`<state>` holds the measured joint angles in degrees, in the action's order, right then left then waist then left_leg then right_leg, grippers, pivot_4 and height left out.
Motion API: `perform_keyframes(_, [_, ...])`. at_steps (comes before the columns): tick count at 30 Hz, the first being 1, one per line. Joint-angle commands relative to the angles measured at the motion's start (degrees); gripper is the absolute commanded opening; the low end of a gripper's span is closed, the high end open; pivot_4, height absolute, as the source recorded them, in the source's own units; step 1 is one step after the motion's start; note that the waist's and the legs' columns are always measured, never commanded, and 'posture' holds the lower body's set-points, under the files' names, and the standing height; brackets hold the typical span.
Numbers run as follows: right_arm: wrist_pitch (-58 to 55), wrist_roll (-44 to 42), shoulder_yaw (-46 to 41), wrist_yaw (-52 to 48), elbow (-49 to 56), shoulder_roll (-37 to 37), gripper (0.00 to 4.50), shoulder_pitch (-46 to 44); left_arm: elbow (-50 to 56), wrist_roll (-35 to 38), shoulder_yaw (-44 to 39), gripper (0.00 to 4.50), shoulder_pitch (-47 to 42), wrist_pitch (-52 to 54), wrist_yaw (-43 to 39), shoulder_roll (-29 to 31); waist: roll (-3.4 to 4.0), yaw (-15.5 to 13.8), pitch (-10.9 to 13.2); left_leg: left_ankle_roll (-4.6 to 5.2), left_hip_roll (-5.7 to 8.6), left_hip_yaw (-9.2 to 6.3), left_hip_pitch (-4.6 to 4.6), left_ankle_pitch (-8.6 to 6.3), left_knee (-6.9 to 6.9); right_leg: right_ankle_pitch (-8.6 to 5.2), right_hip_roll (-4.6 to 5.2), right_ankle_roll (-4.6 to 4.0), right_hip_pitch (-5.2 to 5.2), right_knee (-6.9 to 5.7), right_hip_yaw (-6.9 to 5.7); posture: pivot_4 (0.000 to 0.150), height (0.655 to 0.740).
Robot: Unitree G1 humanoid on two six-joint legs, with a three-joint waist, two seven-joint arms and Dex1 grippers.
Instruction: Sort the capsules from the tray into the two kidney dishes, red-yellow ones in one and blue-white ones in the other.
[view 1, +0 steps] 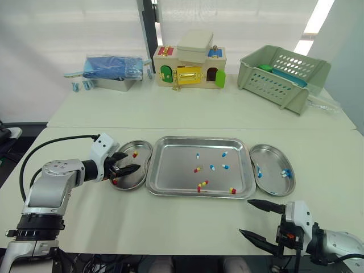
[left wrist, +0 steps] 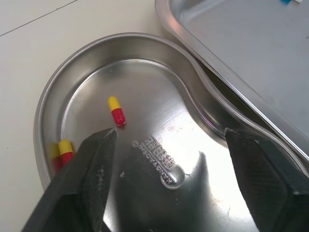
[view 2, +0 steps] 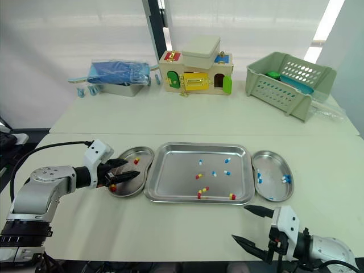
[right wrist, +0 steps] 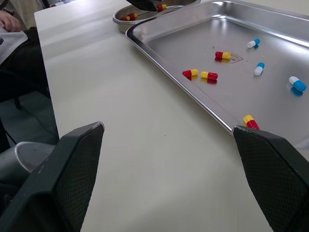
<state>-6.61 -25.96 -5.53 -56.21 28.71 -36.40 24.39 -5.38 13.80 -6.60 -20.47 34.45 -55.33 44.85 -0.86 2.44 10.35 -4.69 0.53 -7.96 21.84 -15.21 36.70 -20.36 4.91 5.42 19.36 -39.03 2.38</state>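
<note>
- Head view: the tray lies on the table between the left dish and the right dish, with each dish just beside the tray's rim.
- About eight capsules are scattered flat in the tray. The red-yellow capsules lie mostly toward the near side, and the blue-white capsules lie toward the middle and far side.
- The left dish holds three red-yellow ones and the right dish a few blue-white ones.
- The left gripper hangs over the left dish with its fingers spread and nothing between them.
- The right gripper hovers over bare table near the tray's near right corner, fingers wide apart and empty.
- Left wrist view: one capsule lies on the dish floor and another against its wall. Each is a small glossy cylinder with rounded ends, half red and half yellow.
- Right wrist view: the capsules rest on their sides on smooth steel, well apart except for one close red-yellow pair.
- They look very light, hard-shelled and slick, so they will probably roll or skid if nudged, and could dent under a hard squeeze.
- I would pinch one gently across its middle, with the fingers on its long sides.
- One red-yellow capsule lies close to the tray's near wall, which may get in a finger's way.
</note>
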Motion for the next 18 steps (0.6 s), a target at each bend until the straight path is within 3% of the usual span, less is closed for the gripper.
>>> perform_keyframes(1, [1.93, -0.27, -0.44, -0.52, 0.47, 0.09, 4.50, 0.74, 0.41, 0.64, -0.68, 4.47, -0.71, -0.98, 0.10, 1.08, 0.00, 0.00, 0.00, 0.00, 0.00, 0.00, 0.00, 0.00, 0.00, 0.00, 0.00, 0.00, 0.00, 0.00, 0.00, 0.150, 0.7400])
perform_keyframes(5, [2.70, -0.43, -0.65, -0.75, 0.28, -0.05, 4.50, 1.52, 1.38, 1.89, -1.84, 4.47, -0.74, -0.04, 0.03, 1.00, 0.00, 0.00, 0.00, 0.00, 0.00, 0.00, 0.00, 0.00, 0.00, 0.00, 0.00, 0.00, 0.00, 0.00, -0.01, 0.150, 0.7400])
perform_keyframes(10, [1.74, -2.47, -3.50, -1.03, 0.99, -1.37, 4.50, 2.13, 10.94, 9.97, -8.93, 4.47, 3.71, 5.32, -2.31, 2.91, 0.00, 0.39, 0.00, 0.00, -0.02, 0.00, 0.01, 0.00, -0.01, 0.00, 0.00, 0.00, 0.02, 0.00, 0.01, 0.150, 0.7400])
perform_keyframes(18, [-0.93, -5.63, -11.27, -2.92, -1.48, -5.45, 4.50, 2.16, 20.85, 14.07, -26.60, 4.47, 21.01, 2.53, -7.30, 9.81, 0.01, 0.49, 0.00, 0.01, -0.06, 0.10, -0.09, -0.01, -0.13, 0.00, -0.01, -0.01, -0.01, 0.02, 0.08, 0.150, 0.7400])
